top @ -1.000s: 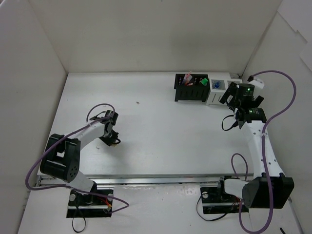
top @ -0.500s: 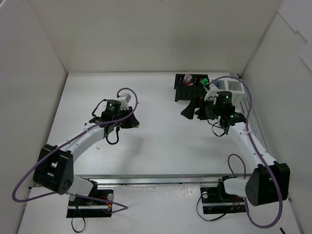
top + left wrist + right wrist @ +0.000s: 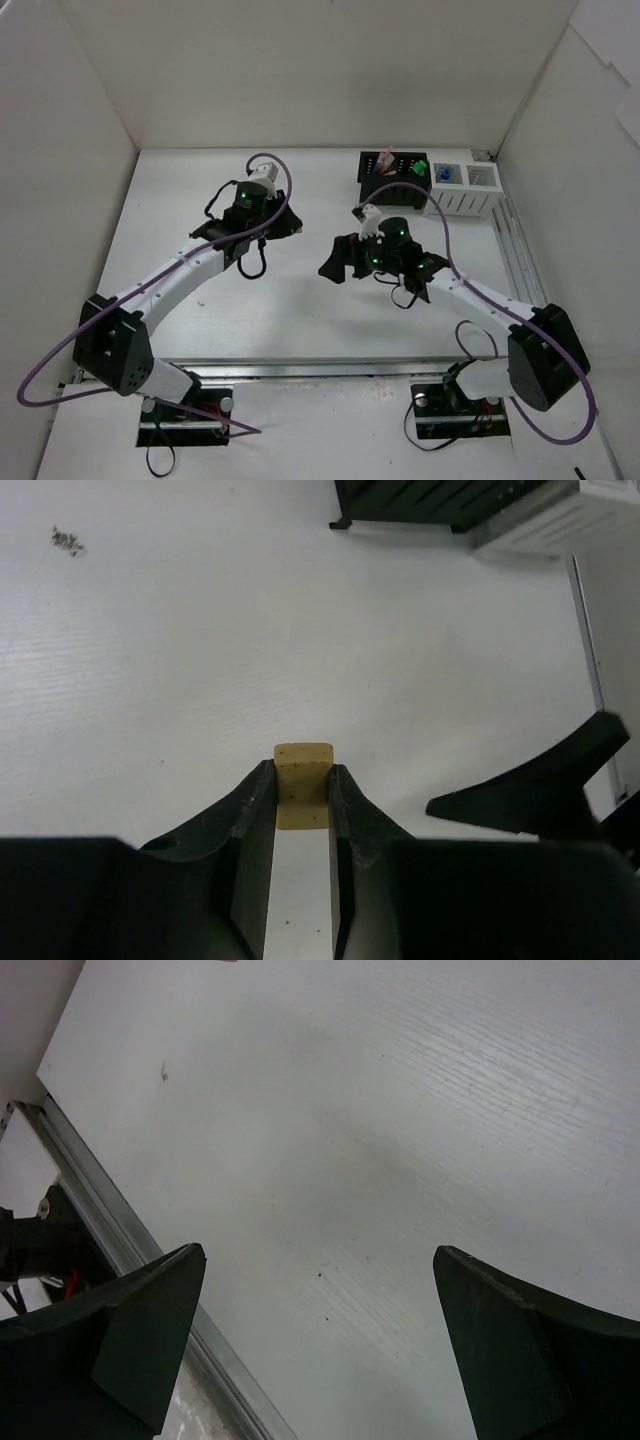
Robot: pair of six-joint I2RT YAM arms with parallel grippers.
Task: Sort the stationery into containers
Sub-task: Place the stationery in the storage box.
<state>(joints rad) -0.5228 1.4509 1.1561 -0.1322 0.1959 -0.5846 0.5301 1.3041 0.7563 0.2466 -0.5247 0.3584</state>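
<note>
The left hand (image 3: 302, 790) is closed on the tan eraser (image 3: 303, 765) and holds it upright above the middle of the tabletop (image 3: 200, 180), a little toward the far edge. I think this is for carrying it to a container. The black organiser (image 3: 392, 185) and the white bins (image 3: 460, 205) stand near the far right corner, well apart from the eraser. The right hand (image 3: 318, 1255) is wide open and empty over the centre, moving toward the left hand, probably to take the eraser.

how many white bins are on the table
2. The left white perforated square bin stands beside the black perforated desk organiser at the far right; the right white perforated square bin stands just right of it. None seems hidden.
</note>
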